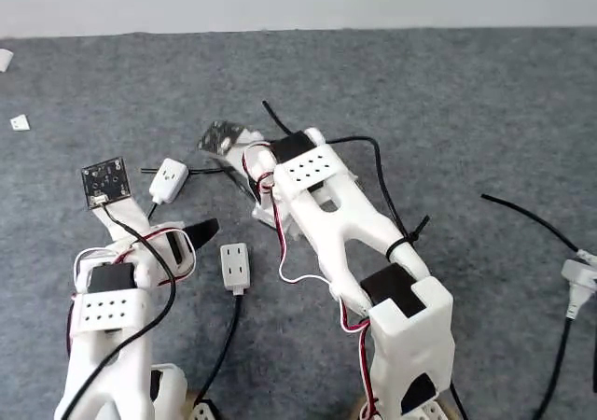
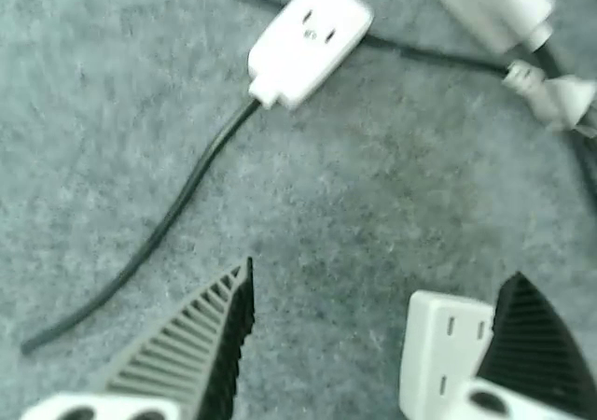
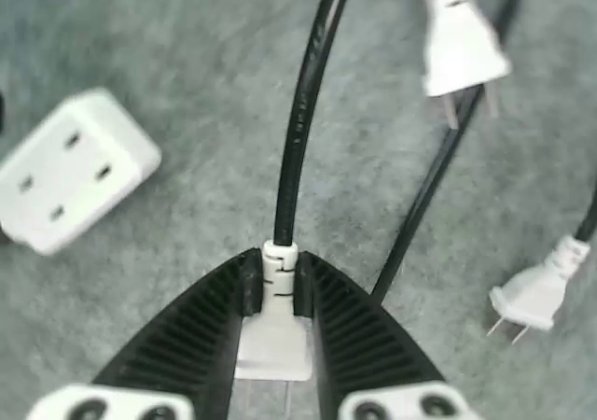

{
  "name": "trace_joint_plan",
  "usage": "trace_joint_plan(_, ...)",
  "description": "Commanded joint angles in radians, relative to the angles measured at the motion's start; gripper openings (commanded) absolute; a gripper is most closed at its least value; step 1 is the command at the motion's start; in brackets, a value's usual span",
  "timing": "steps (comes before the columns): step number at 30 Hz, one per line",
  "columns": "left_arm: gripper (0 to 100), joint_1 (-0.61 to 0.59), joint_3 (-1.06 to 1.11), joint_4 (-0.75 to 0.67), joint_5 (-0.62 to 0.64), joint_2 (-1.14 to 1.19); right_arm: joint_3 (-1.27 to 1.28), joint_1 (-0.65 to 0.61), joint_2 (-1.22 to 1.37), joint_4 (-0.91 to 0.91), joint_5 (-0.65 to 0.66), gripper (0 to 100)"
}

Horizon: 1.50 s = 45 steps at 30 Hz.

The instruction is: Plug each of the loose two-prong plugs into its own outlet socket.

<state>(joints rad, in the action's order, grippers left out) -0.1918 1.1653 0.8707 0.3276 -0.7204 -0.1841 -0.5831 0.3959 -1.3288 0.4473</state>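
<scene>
Soft, even light falls from above on the grey surface (image 1: pixel 485 93). The shadows under the white outlet (image 2: pixel 308 39) and its cable (image 2: pixel 177 210) are pale and narrow. The white plastic looks quite bright.

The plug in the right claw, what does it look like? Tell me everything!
The plug is white, smooth like plastic, with a ribbed collar where its black cord comes out. The right claw is shut on it, one black ridged finger pressing each side. Grey carpet lies behind it. Its prongs point back toward the wrist and are hard to make out.
</scene>
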Motion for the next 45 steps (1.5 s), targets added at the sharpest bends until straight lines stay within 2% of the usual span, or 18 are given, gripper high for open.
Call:
trace_joint_plan(1, 38, -0.012, -0.096, -0.026, 0.012, 0.101, -0.058, 0.044, -0.077, 0.033, -0.143, 1.0)
trace_joint_plan(5, 38, -0.043, -0.137, -0.029, 0.012, 0.169, -0.025, 0.087, -0.162, 0.067, -0.288, 1.0)
trace_joint_plan(11, 38, -0.041, -0.104, -0.101, 0.012, 0.178, 0.157, 0.058, -0.291, 0.197, -0.463, 1.0)
trace_joint_plan(15, 38, -0.034, -0.119, -0.103, 0.012, 0.209, 0.288, -0.001, -0.412, 0.240, -0.479, 1.0)
trace_joint_plan(19, 38, -0.037, -0.236, -0.038, 0.008, 0.364, 0.404, -0.051, -0.556, 0.242, -0.477, 1.0)
trace_joint_plan(25, 38, -0.051, -0.403, 0.057, -0.203, 0.571, 0.591, -0.136, -0.760, 0.234, -0.416, 1.0)
trace_joint_plan(32, 38, -0.006, -0.397, 0.078, -0.437, 0.582, 0.744, -0.202, -0.961, 0.232, -0.404, 0.9)
trace_joint_plan(39, 38, 0.081, -0.392, 0.158, -0.721, 0.582, 0.827, -0.220, -1.013, 0.232, -0.361, 0.9)
trace_joint_plan(45, 38, 0.109, -0.383, 0.183, -0.848, 0.582, 0.835, -0.228, -1.013, 0.231, -0.358, 0.9)
